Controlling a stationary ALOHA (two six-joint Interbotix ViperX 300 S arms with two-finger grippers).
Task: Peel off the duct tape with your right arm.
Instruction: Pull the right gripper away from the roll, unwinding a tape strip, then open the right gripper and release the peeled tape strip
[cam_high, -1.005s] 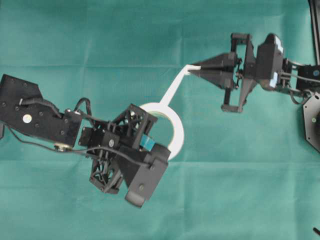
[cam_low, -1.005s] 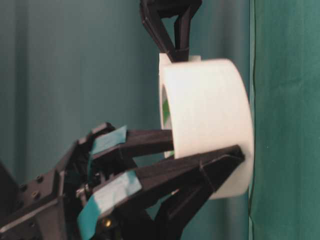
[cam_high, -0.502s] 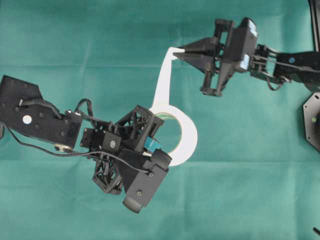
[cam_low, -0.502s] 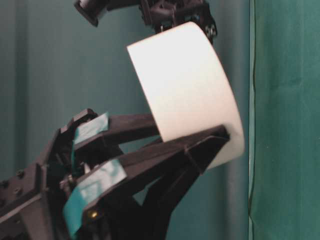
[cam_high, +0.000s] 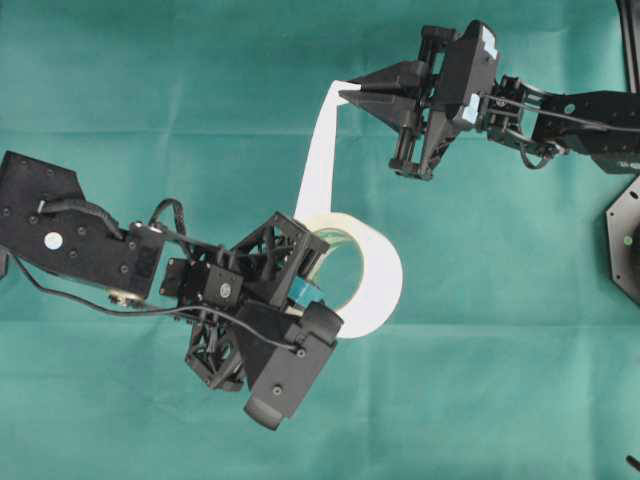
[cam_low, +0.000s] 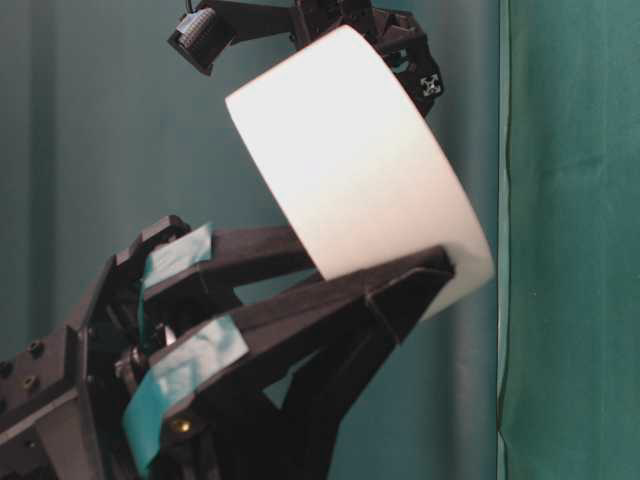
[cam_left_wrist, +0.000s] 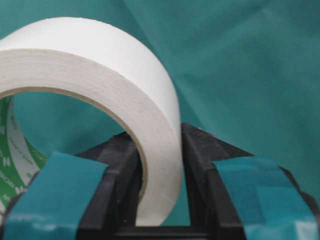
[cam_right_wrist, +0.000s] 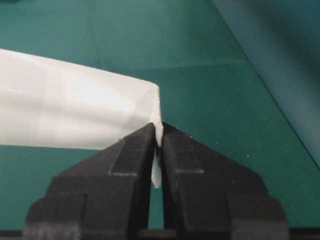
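Above the green cloth worktop (cam_high: 120, 80), the wide white roll of duct tape (cam_high: 380, 290) is held by its wall in the left claw (cam_left_wrist: 157, 200), the one with teal patches. Its loose white strip (cam_high: 318, 150) is pinched tight in the plain black right claw (cam_high: 345, 93), away from the roll.

The right gripper (cam_high: 345, 93), clamped on the strip end (cam_right_wrist: 155, 127), moved up and leftward in the overhead view, drawing a longer strip (cam_high: 316, 160) off the duct tape (cam_high: 385, 285). The left gripper (cam_left_wrist: 156, 165) shifted the roll slightly rightward.
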